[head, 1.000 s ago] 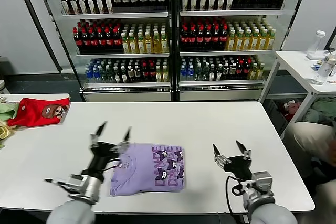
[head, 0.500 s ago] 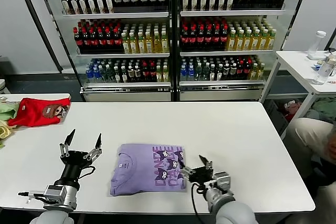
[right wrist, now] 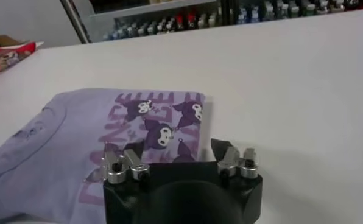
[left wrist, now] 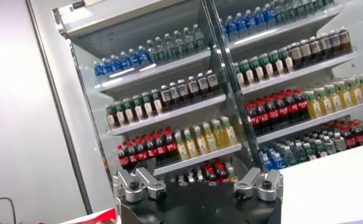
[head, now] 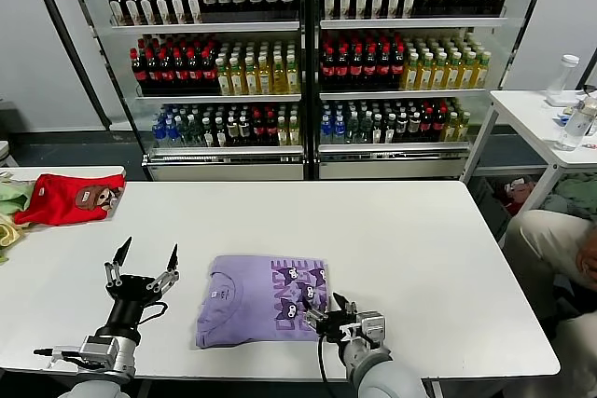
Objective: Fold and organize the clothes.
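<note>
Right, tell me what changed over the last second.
The left gripper drew back off the T-shirt to the table at its left, fingers open. The right gripper swung in to the shirt's near right corner. The folded shirt stayed put.

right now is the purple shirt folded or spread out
Folded. The lavender T-shirt lies flat on the white table as a compact rectangle, no sleeves sticking out, collar and printed cartoon figures facing up.
</note>
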You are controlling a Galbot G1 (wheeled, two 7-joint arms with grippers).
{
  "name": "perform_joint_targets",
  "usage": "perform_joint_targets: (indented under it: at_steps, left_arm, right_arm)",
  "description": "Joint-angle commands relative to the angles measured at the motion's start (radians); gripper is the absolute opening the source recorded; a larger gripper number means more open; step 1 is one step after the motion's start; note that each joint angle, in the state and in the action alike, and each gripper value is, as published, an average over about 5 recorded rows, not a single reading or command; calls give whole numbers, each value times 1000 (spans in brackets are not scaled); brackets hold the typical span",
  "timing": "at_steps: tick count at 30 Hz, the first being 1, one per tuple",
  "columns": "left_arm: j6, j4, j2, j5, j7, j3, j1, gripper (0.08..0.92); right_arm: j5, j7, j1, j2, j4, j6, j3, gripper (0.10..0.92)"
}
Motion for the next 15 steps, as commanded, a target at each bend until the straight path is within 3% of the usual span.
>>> perform_joint_targets:
  at_steps: [1, 15]
  left_arm:
    - [-9, 9, -1, 7, -8, -3, 5, 823]
    - [-11, 11, -6, 4, -17, -3, -2, 823]
  right_arm:
    - [64, 70, 11, 11, -25, -7, -25, 656]
    - [69, 37, 35, 35, -60, 16, -1, 258]
